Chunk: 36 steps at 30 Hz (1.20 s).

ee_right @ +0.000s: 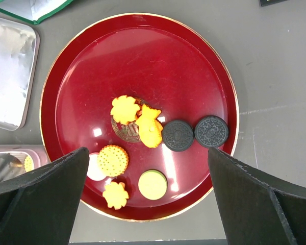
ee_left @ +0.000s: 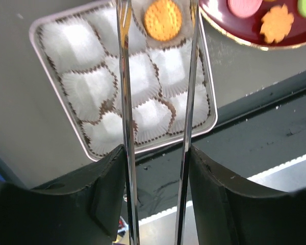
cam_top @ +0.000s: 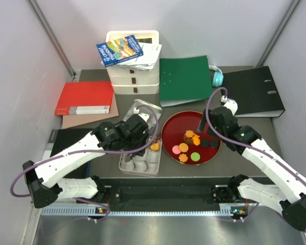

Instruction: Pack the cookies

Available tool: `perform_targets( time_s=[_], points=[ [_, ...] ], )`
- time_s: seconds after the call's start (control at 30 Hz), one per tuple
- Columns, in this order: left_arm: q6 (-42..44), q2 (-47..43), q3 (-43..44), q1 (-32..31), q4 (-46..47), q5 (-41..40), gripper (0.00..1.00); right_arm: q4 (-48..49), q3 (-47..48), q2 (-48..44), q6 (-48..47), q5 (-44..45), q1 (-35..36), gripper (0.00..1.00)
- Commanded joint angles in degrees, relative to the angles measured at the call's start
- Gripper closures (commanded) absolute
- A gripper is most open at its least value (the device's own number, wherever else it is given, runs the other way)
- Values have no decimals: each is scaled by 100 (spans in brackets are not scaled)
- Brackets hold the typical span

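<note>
Orange cookie (ee_left: 162, 19) in tin cup — between left gripper's (ee_left: 158, 23) tong tips.

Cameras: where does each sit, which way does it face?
Top external: above and behind the bases, looking down at table, both arms visible.
Left wrist: down between tongs at tin.
Right wrist: straight down on red plate, open right pincer fingers at the corners.
All share the plate's cookies.
</note>
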Motion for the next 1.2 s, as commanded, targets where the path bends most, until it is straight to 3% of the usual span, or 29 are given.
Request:
perform_targets(
  time_s=[0.0,0.4,0.73,1.17],
  points=[
    [398,25,714,-10,411,-487,45,44,138,-121,81,101,56,1],
    [952,1835,1049,-19,2196,787,45,-307,252,-428,142,329,56,1],
    [1349,2697,1243,-28,2636,919,45,-554,182,-604,204,461,56,1],
    [1428,3111,1296,-28,2785,1200,46,-572,243,-482,186,488,56,1]
  ],
)
